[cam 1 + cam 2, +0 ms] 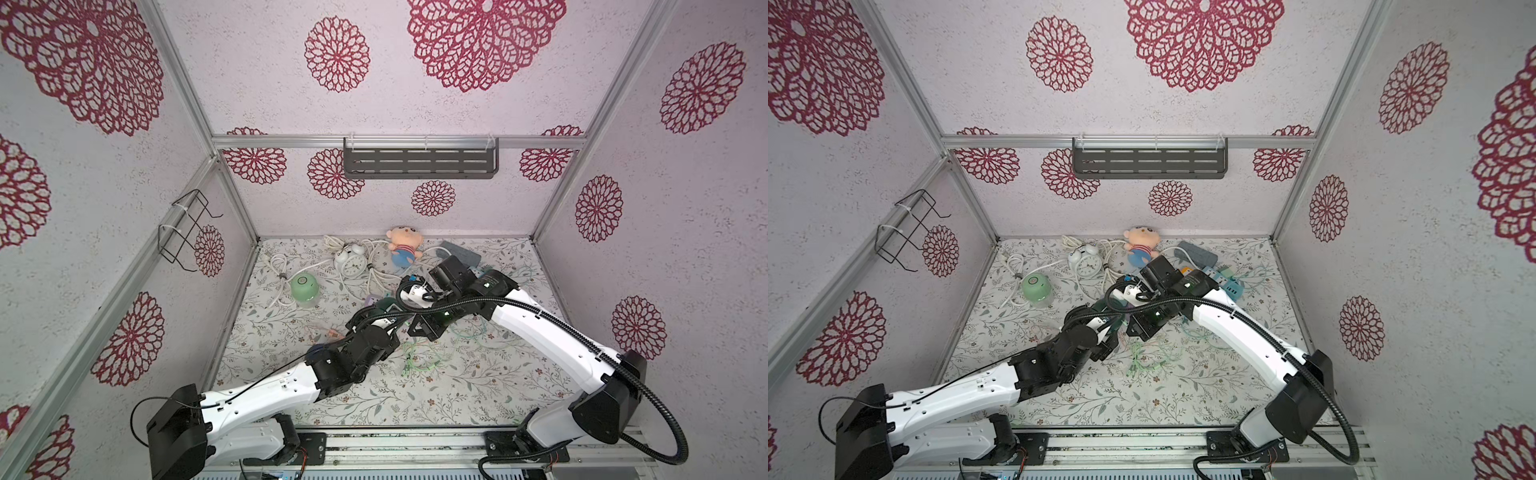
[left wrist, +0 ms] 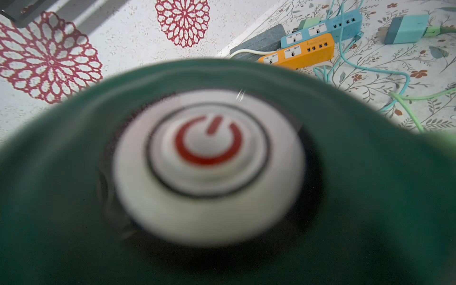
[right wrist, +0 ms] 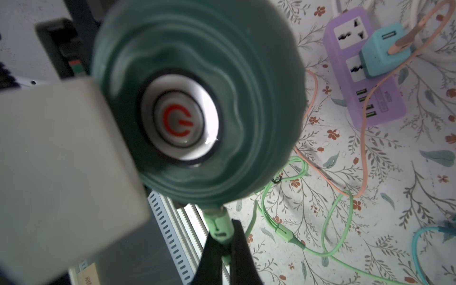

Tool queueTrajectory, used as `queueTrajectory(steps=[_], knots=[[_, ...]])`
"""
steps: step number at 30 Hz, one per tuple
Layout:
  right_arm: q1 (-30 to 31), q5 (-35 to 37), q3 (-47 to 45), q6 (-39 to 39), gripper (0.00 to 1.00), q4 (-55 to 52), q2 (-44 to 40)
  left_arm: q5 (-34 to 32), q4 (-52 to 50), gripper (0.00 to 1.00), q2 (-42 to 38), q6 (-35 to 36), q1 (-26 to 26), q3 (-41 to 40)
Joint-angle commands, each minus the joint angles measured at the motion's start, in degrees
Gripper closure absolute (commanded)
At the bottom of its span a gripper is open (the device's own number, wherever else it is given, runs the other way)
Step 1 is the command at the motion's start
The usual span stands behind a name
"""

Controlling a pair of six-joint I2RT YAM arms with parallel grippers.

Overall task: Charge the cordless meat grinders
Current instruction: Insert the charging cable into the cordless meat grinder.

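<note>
The dark green meat grinder (image 3: 246,123) is held off the floral mat and tilted, its white button with a red power sign (image 2: 208,143) facing both wrist cameras. My left gripper (image 1: 382,313) grips it wide; the jaws are hidden in the left wrist view. My right gripper (image 3: 223,234) is shut on the light green cable's plug (image 3: 219,222), which meets the grinder's rim. A light green grinder (image 1: 304,286) stands alone at the mat's left, also in the second top view (image 1: 1038,287).
The purple power strip (image 3: 365,81) carries a teal adapter (image 3: 382,51) with a pink cable. Orange (image 2: 298,53) and blue (image 2: 323,29) strips lie at back right. A white alarm clock (image 1: 353,262), a plush doll (image 1: 405,245) and white cords sit at the back. Loose green cable (image 3: 296,222) loops mid-mat.
</note>
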Motion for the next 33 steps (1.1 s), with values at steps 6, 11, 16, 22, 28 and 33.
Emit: queueTrajectory(steps=[6,11,16,22,28,33], knots=[[-4.23,-1.31,6.26,-0.58,1.0,23.9,-1.29,15.68,0.57,0.44,3.42,5.0,-9.82,2.89],[-4.46,-1.34,6.57,0.07,1.0,25.62,-1.4,15.07,0.42,0.45,5.27,4.67,-11.25,3.5],[-5.14,-0.15,9.11,-0.81,1.0,24.16,-1.37,14.72,0.15,0.45,5.75,4.19,-12.08,3.36],[-6.23,-0.15,9.19,-0.87,1.0,23.53,-2.36,14.45,0.15,0.46,5.64,3.79,-12.15,2.75],[-6.53,0.97,10.52,-1.99,1.0,21.82,-2.33,14.89,-0.19,0.47,5.82,4.12,-12.34,3.1],[-6.33,-2.75,13.32,-1.9,1.0,20.19,0.35,13.37,0.76,0.46,6.04,5.0,-12.17,3.03]])
